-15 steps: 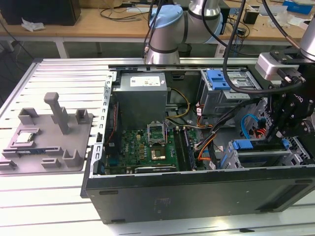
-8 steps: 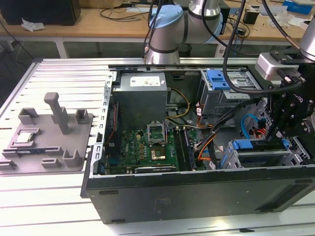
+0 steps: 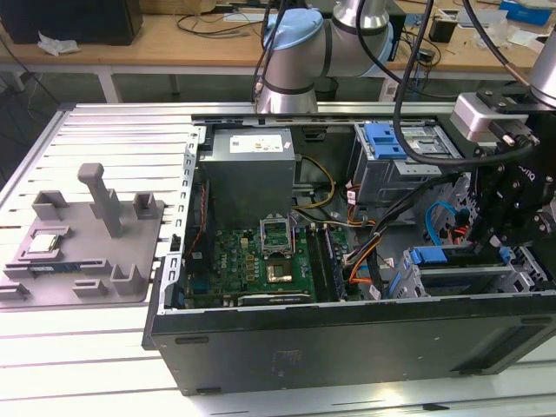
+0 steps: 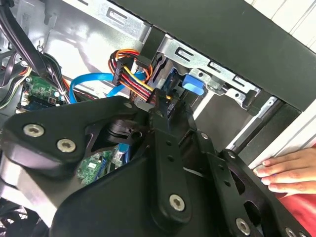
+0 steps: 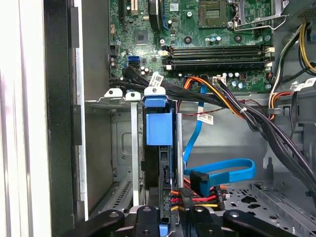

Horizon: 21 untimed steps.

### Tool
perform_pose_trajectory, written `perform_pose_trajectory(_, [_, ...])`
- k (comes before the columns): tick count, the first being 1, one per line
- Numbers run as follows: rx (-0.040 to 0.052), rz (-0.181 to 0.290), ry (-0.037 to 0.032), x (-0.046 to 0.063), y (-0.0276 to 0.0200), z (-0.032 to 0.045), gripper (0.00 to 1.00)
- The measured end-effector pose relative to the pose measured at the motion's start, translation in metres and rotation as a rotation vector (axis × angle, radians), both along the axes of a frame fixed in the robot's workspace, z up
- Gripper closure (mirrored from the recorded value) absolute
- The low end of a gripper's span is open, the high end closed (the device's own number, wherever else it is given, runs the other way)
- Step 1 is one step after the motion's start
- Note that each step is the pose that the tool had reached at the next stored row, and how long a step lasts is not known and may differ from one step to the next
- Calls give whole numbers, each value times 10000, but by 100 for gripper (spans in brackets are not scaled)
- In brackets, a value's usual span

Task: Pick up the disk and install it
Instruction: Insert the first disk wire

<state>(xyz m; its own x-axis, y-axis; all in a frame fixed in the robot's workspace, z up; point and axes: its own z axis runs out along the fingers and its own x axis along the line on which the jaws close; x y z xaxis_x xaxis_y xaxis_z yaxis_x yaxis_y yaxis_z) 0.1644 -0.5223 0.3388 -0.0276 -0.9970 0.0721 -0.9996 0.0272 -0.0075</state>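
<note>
We see the disk (image 5: 159,148) standing on edge in the drive cage (image 5: 118,148), long axis running into the bay, blue tab outward; the end effector (image 5: 170,217) is at its end.

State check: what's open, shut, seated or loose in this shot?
computer case: lying on its side, side panel off, interior exposed.
disk: on edge in the drive cage slot, blue frame facing out.
gripper: down inside the case, at the disk's end.
CPU socket: looks open, cover plate raised.
hand: resting against the case's outer edge.
</note>
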Motion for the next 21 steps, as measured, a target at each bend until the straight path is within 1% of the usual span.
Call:
perform_pose_trajectory(6, [-26, -1, 0, -1, 5, 103, 70])
perform_pose_trajectory(8, [-61, 0, -1, 0, 13, 171, 70])
perform_pose_trajectory(13, [-158, 0, 0, -7, 47, 289, 70])
perform_pose_trajectory(14, [-187, 0, -1, -10, 61, 314, 70])
perform_pose_trajectory(15, [-237, 0, -2, -13, 90, 346, 70])
perform_pose_trajectory(18, [-310, -2, -5, -17, 165, 379, 70])
perform_pose_trajectory(19, [-336, -1, -5, -17, 197, 390, 70])
perform_pose_trajectory(20, [-381, 0, -7, -17, 238, 406, 70])
perform_pose_trajectory(21, [-474, 0, -7, -19, 292, 429, 70])
